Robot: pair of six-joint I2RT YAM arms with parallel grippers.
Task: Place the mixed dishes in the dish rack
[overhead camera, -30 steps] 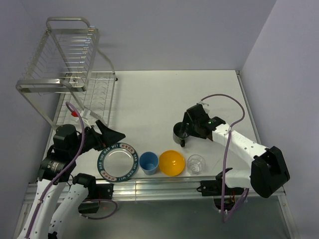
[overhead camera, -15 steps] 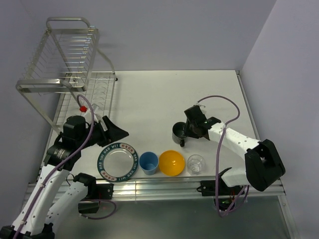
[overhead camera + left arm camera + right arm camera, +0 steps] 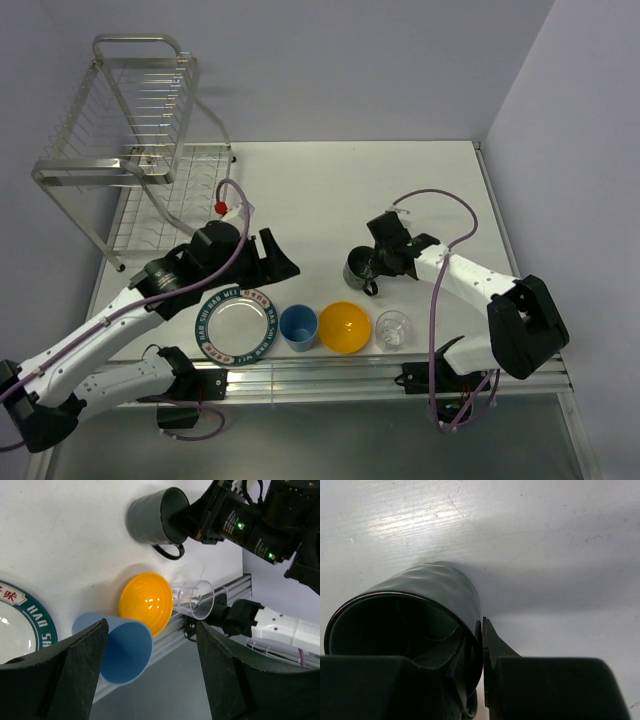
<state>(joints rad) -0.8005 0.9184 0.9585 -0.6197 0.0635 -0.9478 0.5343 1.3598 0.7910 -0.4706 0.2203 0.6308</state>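
The dark green-grey mug [image 3: 358,270] stands on the white table, and my right gripper [image 3: 373,262] is shut on its rim. In the right wrist view one finger is inside the mug [image 3: 420,600] and the other presses its outer wall, at the gripper [image 3: 481,630]. My left gripper [image 3: 281,257] hangs open and empty just behind the plate [image 3: 237,324] and light blue cup [image 3: 298,327]. The left wrist view shows the open gripper [image 3: 150,630] above the blue cup [image 3: 120,647], orange-yellow bowl [image 3: 146,602] and clear glass [image 3: 195,597]. The chrome dish rack [image 3: 150,130] stands at the far left.
The plate, cup, orange-yellow bowl [image 3: 344,327] and glass [image 3: 393,328] stand in a row along the table's near edge, beside the aluminium rail [image 3: 320,375]. Walls close the table at the back and right.
My left arm has swung right from beside the rack to behind the plate and cup, still open. My right gripper has closed on the mug's rim.
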